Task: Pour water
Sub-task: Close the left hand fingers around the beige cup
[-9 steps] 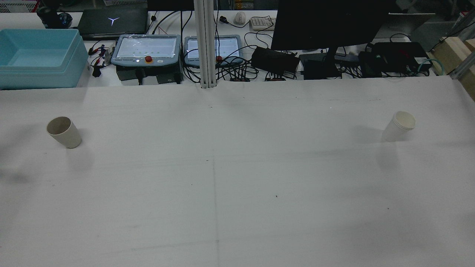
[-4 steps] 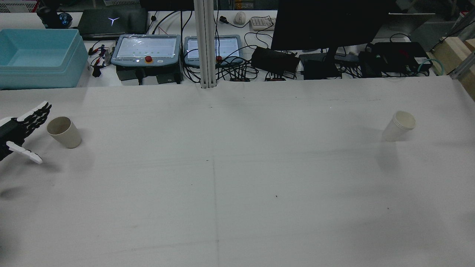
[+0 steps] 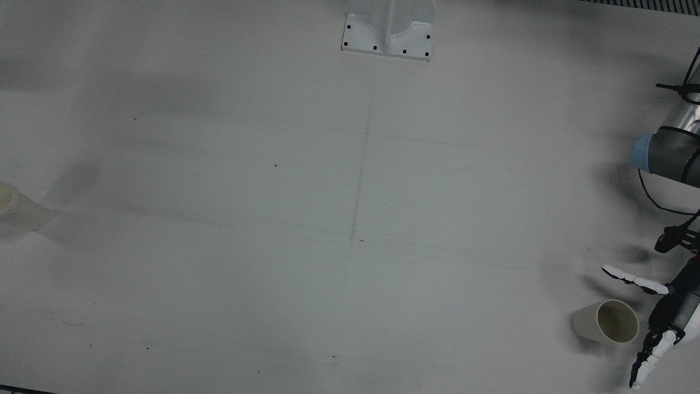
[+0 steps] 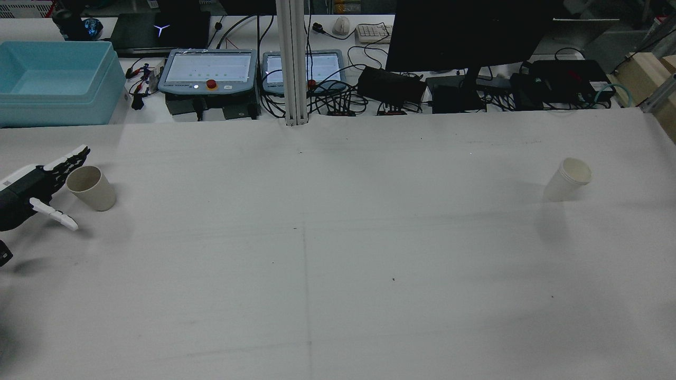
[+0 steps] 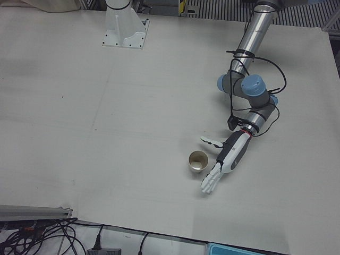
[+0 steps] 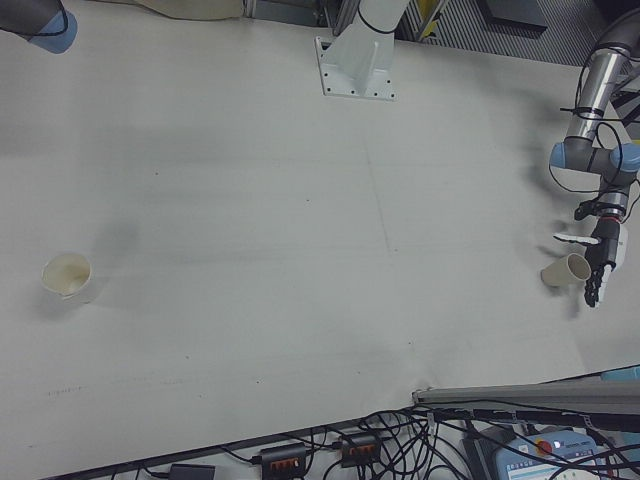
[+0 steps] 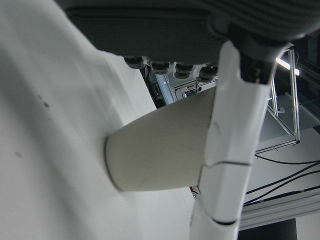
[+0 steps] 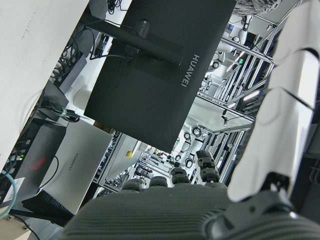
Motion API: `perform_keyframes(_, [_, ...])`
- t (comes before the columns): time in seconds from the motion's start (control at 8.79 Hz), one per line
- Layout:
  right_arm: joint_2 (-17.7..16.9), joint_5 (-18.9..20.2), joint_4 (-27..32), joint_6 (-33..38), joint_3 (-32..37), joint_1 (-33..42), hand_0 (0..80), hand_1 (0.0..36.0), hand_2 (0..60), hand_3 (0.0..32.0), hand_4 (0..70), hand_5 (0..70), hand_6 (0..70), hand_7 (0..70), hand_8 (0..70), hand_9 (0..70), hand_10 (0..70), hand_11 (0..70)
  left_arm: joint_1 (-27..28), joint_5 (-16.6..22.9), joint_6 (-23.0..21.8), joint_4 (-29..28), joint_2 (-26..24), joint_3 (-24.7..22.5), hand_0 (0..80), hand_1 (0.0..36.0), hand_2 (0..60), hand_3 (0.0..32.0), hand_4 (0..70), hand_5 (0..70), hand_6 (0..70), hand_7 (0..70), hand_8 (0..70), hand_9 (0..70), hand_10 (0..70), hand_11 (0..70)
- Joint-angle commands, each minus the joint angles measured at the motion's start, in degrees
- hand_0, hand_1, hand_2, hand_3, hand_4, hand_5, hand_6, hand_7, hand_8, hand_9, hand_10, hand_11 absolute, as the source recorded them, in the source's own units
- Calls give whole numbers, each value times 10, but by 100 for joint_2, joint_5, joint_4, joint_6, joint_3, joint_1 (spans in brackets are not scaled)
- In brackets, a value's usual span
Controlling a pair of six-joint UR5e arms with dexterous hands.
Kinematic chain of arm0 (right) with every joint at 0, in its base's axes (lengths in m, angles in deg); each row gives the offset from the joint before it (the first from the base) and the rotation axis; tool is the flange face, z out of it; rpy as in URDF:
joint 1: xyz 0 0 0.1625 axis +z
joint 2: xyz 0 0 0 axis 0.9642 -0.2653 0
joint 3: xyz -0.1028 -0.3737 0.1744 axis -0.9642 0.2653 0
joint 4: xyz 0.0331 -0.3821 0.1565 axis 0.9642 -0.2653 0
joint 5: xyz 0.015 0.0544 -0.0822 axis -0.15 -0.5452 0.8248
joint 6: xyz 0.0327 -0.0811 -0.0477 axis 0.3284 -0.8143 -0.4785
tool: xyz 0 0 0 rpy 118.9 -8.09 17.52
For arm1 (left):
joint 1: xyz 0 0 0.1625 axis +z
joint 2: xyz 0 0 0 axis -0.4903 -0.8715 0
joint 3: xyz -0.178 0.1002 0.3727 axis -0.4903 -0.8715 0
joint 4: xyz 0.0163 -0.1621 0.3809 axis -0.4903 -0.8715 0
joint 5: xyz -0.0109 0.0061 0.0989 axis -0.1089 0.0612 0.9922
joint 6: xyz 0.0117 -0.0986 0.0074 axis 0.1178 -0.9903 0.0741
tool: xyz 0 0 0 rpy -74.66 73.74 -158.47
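A white bench (image 4: 338, 253) fills the station, a black monitor (image 8: 160, 65) lettered "HUAWEI" behind it. The left robot hand (image 5: 226, 159) hangs low, fingers spread, thumb apart, flanking the beige cup (image 5: 198, 161) without touching; half a second ago it sat farther left. The right robot hand (image 8: 210, 190) is spread, empty. A white cup (image 4: 568, 179) stands well apart.

"HUAWEI" on monitor back (image 8: 160, 70); again on laptop lid (image 8: 75, 160).

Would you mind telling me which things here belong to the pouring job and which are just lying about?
Job: beige paper cup, white paper cup, left hand open beside the beige one.
Lying about: light blue plastic bin, grey teach pendants, black monitor.
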Motion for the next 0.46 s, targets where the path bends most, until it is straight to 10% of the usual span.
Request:
perform_keyframes(0.0, [-9, 0, 0, 0, 11, -1, 497, 175, 70, 0, 29, 136, 13, 61, 8, 0, 0, 0, 116, -106, 38, 49, -68, 91, 768, 214, 0, 0, 98, 0, 5, 71, 34, 0, 0, 23])
perform_keyframes(0.34, [-26, 9, 0, 0, 11, -1, 492, 170, 64, 0, 19, 129, 7, 53, 7, 0, 0, 0, 116, -124, 65, 163, -225, 108, 747, 208, 0, 0, 103, 0, 8, 76, 33, 1, 0, 23])
